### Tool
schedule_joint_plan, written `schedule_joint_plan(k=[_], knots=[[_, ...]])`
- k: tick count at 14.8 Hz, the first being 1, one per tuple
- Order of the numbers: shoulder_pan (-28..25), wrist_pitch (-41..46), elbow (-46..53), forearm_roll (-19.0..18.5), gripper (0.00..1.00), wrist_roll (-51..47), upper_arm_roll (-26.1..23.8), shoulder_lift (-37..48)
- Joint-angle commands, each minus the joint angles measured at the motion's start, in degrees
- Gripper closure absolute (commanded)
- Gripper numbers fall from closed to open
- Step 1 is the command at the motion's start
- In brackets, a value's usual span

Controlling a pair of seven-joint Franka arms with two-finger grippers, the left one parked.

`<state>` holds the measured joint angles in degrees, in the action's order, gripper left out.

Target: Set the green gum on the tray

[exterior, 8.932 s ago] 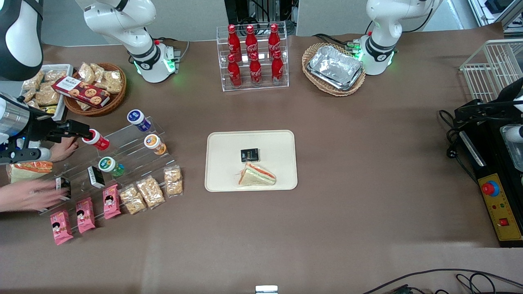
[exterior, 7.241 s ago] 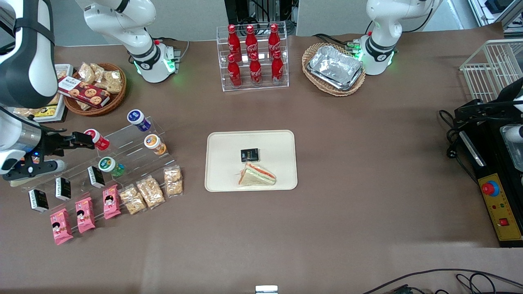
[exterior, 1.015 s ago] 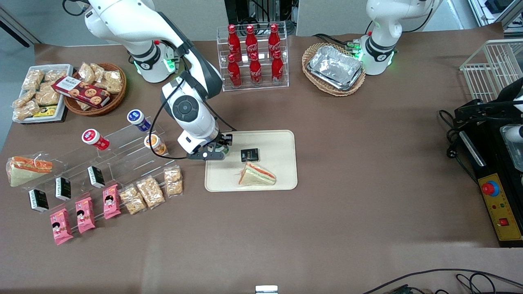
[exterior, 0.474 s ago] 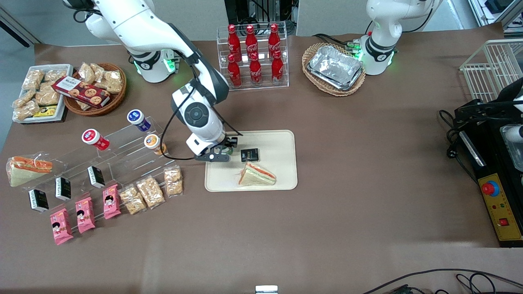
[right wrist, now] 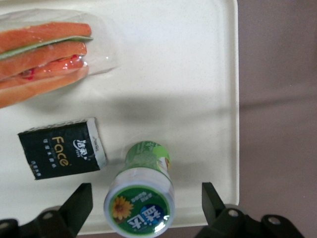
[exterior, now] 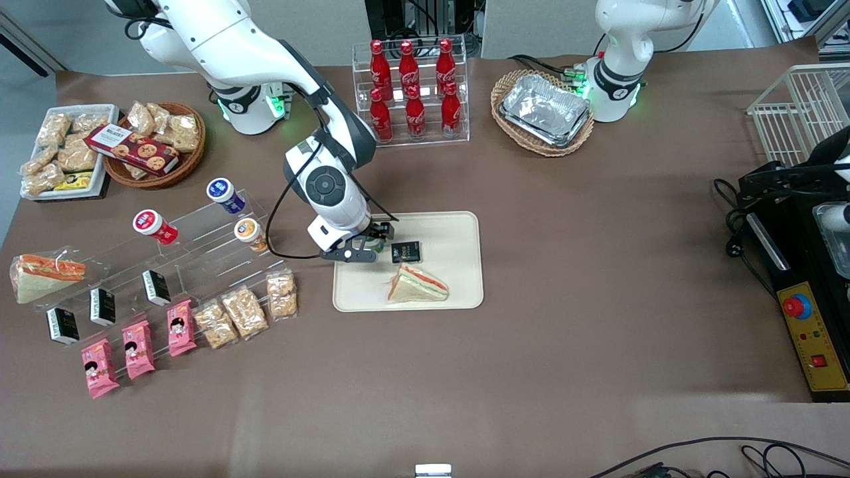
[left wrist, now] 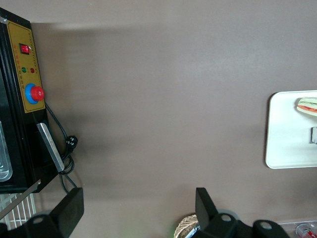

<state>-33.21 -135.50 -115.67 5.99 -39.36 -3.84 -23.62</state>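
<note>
Right wrist view: I see the small green gum bottle (right wrist: 142, 193), white-capped, standing on the cream rectangular plastic tray (right wrist: 198, 74); gripper (right wrist: 146, 208) fingers apart, clear of it.

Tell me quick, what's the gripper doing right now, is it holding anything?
Gripper: open, holding nothing, above the tray, its fingers apart on either side of the green gum.

The little green gum bottle (right wrist: 143, 196) has a white cap with a green label, yellow flower and blue patch on it. It's over the plain cream plastic tray (right wrist: 188, 74). The small box (right wrist: 62, 148) is black with pale "Face" lettering, and the wrapped sandwich (right wrist: 42, 54) shows orange, red and green layers. The black gripper (right wrist: 143, 210) is over the tray too.
</note>
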Motion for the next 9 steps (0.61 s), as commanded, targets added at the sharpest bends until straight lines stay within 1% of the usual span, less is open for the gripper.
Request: schedule_joint_plan(k=[1, 3, 4, 6, 7, 9], knots=[[0.51, 1.1, 0.35, -0.45, 0.01, -0.28, 0.76, 1.89], [1.92, 6.36, 1.66, -4.83, 0.01, 0.86, 2.6, 4.79], [3.49, 9.78, 2.72, -5.28, 0.01, 3.48, 3.04, 6.46], [8.05, 17.86, 5.7, -4.33, 0.01, 12.95, 3.05, 9.01], [10.34, 21.73, 7.02, -4.32, 0.01, 16.04, 3.13, 10.24], [14.21, 26.49, 8.26, -4.23, 0.01, 22.19, 3.05, 13.14]])
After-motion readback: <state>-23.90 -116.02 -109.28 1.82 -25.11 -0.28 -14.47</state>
